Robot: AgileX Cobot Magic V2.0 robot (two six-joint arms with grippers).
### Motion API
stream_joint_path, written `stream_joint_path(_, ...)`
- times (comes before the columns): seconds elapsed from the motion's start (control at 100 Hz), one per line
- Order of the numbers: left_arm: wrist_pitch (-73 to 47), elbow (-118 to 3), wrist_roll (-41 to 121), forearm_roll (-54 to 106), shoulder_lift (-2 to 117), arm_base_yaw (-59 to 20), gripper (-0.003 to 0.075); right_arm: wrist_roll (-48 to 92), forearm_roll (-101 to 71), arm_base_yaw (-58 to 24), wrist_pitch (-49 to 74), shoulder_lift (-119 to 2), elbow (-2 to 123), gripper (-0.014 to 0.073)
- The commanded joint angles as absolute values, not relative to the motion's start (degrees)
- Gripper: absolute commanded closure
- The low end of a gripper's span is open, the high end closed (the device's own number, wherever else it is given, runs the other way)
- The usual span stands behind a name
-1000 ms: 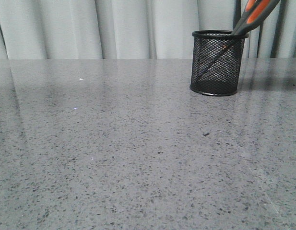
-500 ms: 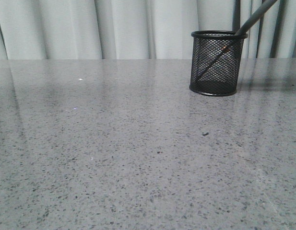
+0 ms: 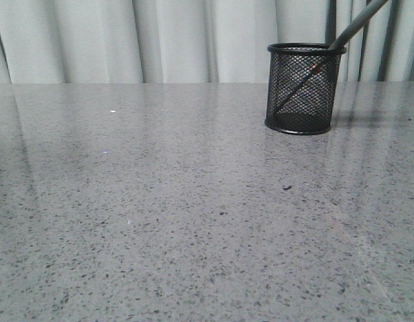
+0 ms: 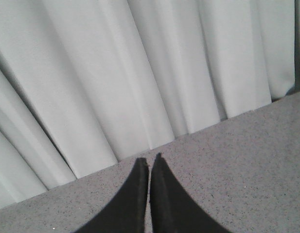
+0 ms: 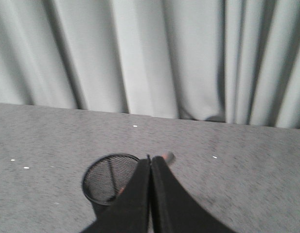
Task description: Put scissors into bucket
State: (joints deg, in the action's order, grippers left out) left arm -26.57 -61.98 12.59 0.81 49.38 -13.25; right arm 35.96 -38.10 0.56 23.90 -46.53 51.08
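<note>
The scissors point(image 3: 307, 77) stand slanted inside the bucket point(image 3: 304, 87) at the table's point(image 3: 160, 215) far right, handle leaning out over the rim to the right. Both claws are clenched and empty: the left gripper point(image 4: 150, 162), and the right gripper point(image 5: 150, 160) above the bucket.

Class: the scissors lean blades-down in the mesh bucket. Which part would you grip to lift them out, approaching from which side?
Grip the scissors by the grey handle shaft jutting above the bucket rim, probably from above on the right, where it leans; mesh encloses the blades.
</note>
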Motion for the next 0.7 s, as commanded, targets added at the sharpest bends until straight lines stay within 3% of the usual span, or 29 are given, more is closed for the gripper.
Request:
stream_joint_path(0.0, -12.3, -53.2, 11.7, 2.4, 42.8, -13.1, 0.0741, 37.4, -39.9, 0.7, 13.8, -40.0, 44.6, 0.0649)
stream_joint_path(0.32, 4.9, -21.8, 11.7, 8.0, 22.3, -13.1, 0.0741, 37.4, -39.9, 0.7, 9.0, -18.4, 21.4, 0.0649)
stream_joint_path(0.69, 5.9, -17.1, 11.7, 8.6, 16.7, -13.1, 0.0741, 37.4, -39.9, 0.7, 8.5, -13.6, 17.8, 0.0649)
